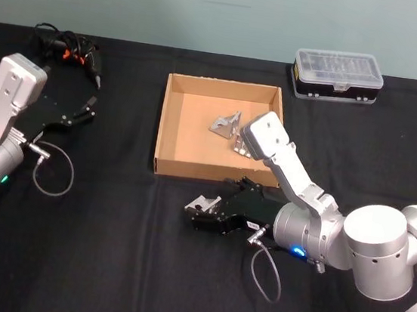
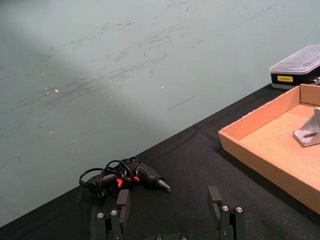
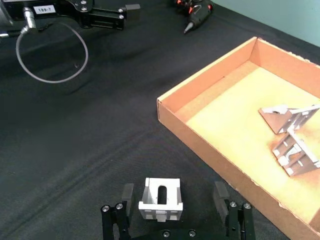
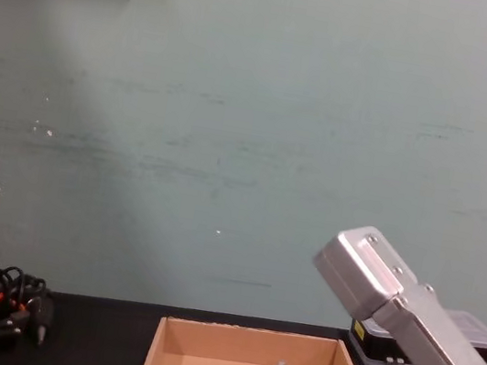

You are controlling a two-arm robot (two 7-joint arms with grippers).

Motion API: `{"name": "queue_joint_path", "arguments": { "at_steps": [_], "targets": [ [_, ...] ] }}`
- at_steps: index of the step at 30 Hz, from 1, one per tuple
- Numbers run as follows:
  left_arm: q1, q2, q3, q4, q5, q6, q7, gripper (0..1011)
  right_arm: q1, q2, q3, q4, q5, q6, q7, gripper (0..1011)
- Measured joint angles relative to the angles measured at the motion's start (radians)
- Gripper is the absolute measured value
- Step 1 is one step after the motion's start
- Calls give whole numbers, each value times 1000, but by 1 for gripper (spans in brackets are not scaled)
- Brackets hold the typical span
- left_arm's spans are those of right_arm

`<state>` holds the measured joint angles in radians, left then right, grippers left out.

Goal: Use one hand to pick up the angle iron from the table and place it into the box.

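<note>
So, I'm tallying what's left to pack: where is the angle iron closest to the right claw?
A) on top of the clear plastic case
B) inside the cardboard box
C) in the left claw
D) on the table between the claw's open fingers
D: in the right wrist view the angle iron sits on the black table, outside the box, between the spread fingers of the right claw.

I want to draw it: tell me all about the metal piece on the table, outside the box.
The angle iron is a small silver-grey metal bracket, bent, with a slot in its upright face. It sits on the black table near the box, between the right gripper's open fingers, apparently touching neither.
</note>
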<state>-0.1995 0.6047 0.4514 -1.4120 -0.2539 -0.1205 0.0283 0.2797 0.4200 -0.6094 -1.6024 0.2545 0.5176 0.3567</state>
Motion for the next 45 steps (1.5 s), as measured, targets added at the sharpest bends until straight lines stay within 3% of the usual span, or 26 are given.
{"name": "queue_joint_path", "arguments": {
  "at_steps": [21,32,36,45],
  "targets": [
    [0,0,0,0,0,0,0,1011,-11,-44,28,24,-36,33,32,1003],
    [0,0,0,0,0,0,0,1011,-11,-44,27,25,-35,34,33,1002],
    [0,0,0,0,0,0,0,1011,-11,-43,26,24,-35,32,33,939],
    [0,0,0,0,0,0,0,1011,-10,-42,25,24,-35,30,33,684]
  ]
}}
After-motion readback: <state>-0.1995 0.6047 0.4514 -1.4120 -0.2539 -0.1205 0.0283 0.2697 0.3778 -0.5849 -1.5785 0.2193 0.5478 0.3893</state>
